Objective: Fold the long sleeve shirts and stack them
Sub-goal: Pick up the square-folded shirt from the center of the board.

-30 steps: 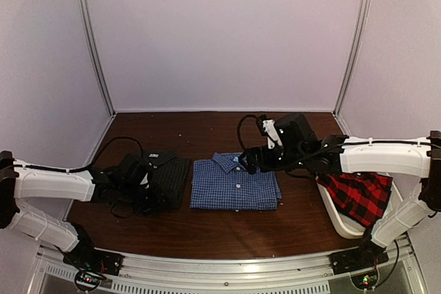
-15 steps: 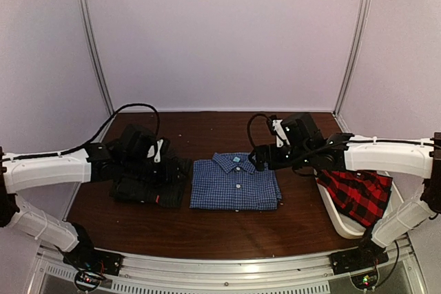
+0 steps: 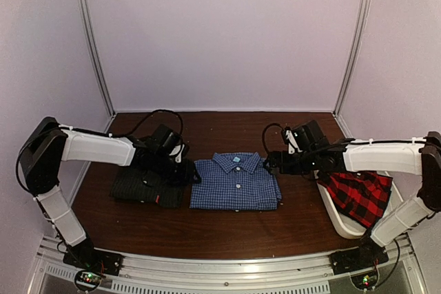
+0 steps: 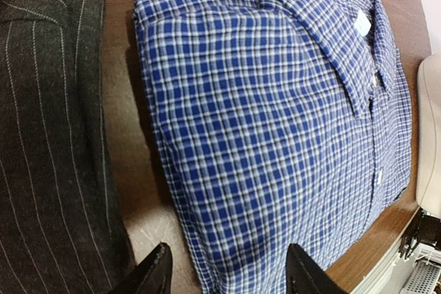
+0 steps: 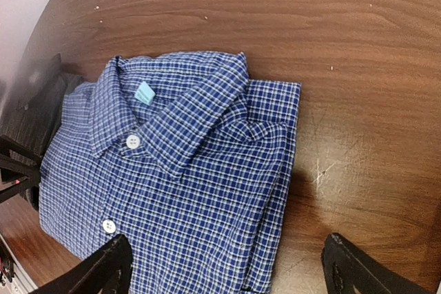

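From above, the blue shirt [image 3: 236,184] lies folded at the middle of the table [image 3: 207,228], collar toward the back wall. The dark shirt [image 3: 145,187] lies folded just beside it on the left, with a narrow strip of wood between them. At the right of the frame the plaid shirt [image 3: 358,196] lies rumpled in the tub [image 3: 336,217], covering its upper part. The left gripper [image 3: 186,170] hangs over the gap between the dark and blue shirts, near the blue one's upper left corner, and the right gripper [image 3: 273,163] hangs by its upper right corner; how wide either stands is too small to tell here. In the left wrist view the left gripper [image 4: 227,277] shows its two fingers [image 4: 153,277] at the bottom edge, set partly apart and holding nothing, the near edge of the blue shirt [image 4: 275,135] below them. That shirt fills the middle with its collar at upper right; the pinstriped dark shirt [image 4: 48,149] takes the left side and a pale curve of the tub [image 4: 431,142] shows at the right edge. In the right wrist view the right gripper [image 5: 231,273] has its fingers [image 5: 103,270] in the two bottom corners, spread wide and empty. The blue shirt [image 5: 179,184] lies at lower left, with a pale blue label and two white buttons showing at the collar, and the dark shirt [image 5: 41,108] is a blur at the left edge
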You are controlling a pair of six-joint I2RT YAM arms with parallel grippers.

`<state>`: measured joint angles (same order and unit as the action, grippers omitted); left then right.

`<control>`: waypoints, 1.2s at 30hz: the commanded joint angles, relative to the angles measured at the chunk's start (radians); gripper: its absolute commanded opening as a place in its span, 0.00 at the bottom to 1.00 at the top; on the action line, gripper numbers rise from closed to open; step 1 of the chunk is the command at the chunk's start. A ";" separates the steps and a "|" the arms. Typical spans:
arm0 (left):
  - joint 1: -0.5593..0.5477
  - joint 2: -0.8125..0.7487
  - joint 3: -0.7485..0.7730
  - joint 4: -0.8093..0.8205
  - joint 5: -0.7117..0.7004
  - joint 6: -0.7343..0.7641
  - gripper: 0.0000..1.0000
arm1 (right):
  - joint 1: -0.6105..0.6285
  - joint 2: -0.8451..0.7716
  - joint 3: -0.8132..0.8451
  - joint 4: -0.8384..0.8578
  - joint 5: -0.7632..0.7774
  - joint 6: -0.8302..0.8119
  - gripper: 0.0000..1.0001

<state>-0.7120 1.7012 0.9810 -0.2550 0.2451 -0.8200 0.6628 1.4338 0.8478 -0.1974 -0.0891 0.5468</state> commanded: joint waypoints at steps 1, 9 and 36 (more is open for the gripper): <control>0.018 0.053 0.048 0.071 0.044 0.055 0.57 | -0.031 0.052 -0.020 0.060 -0.085 0.023 0.96; 0.023 0.123 0.054 0.094 0.030 0.073 0.55 | -0.063 0.127 -0.046 0.098 -0.113 0.019 0.92; -0.004 0.219 0.105 0.168 0.079 0.024 0.31 | -0.002 0.324 -0.041 0.194 -0.185 0.057 0.62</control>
<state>-0.6991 1.9003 1.0592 -0.1280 0.3149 -0.7822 0.6376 1.7157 0.8097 0.0452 -0.2405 0.5762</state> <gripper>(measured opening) 0.345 0.653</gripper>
